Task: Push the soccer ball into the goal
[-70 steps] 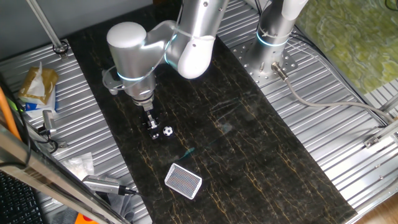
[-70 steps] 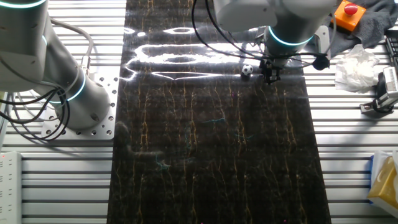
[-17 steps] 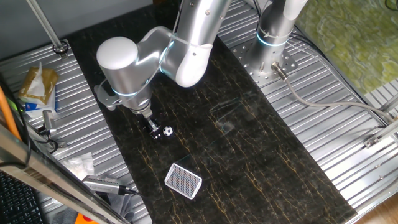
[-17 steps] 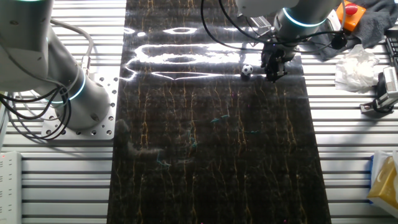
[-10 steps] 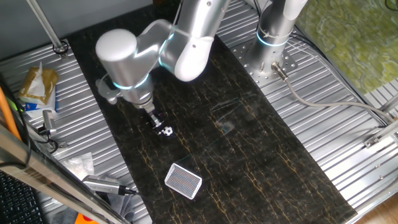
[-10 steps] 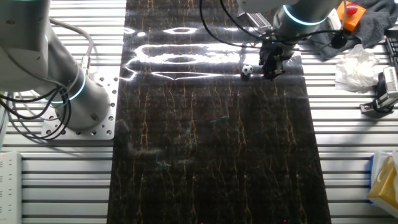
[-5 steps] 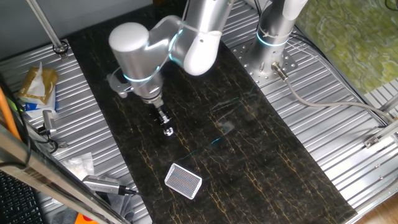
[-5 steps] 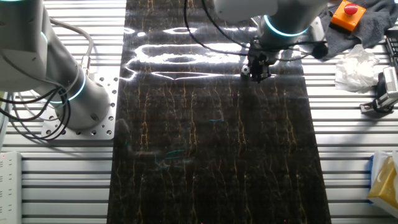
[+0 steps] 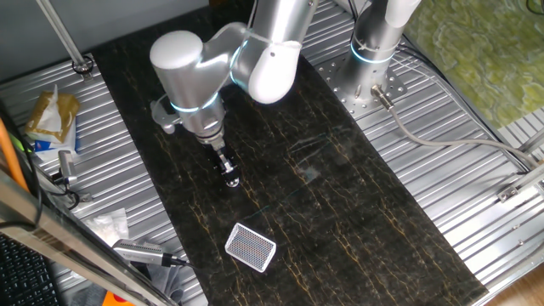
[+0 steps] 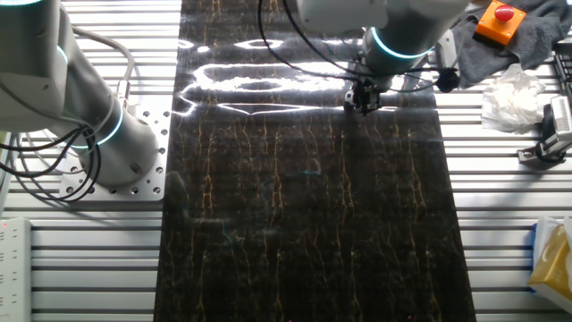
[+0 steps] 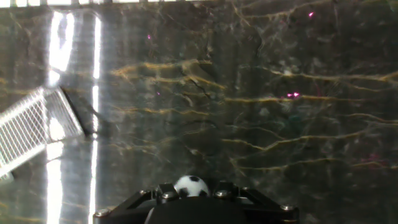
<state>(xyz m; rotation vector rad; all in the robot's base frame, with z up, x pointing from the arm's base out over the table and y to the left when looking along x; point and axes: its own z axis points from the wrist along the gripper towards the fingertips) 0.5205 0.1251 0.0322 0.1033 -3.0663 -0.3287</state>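
In the hand view the soccer ball [image 11: 191, 185], small and white with black patches, sits right against the front of my gripper [image 11: 193, 198] at the bottom edge. The goal [image 11: 30, 133], a white frame with dark netting, lies at the left of that view, well apart from the ball. In one fixed view my gripper [image 9: 229, 172] points down at the dark mat, fingers partly open, its tip covering most of the ball [image 9: 232, 180]. The goal [image 9: 251, 247] lies flat nearer the mat's front edge. In the other fixed view the gripper [image 10: 362, 101] partly hides the ball.
The dark marbled mat [image 9: 340, 212] covers the ribbed metal table. A second arm's base [image 9: 374, 51] stands at the back right. Packets and tools [image 9: 51, 119] lie off the mat's left. A tissue [image 10: 514, 94] and an orange button box [image 10: 500, 20] sit beside the mat.
My gripper has swung from the ball's left side to sit right over and behind it. The ball has barely shifted and the goal has not moved.
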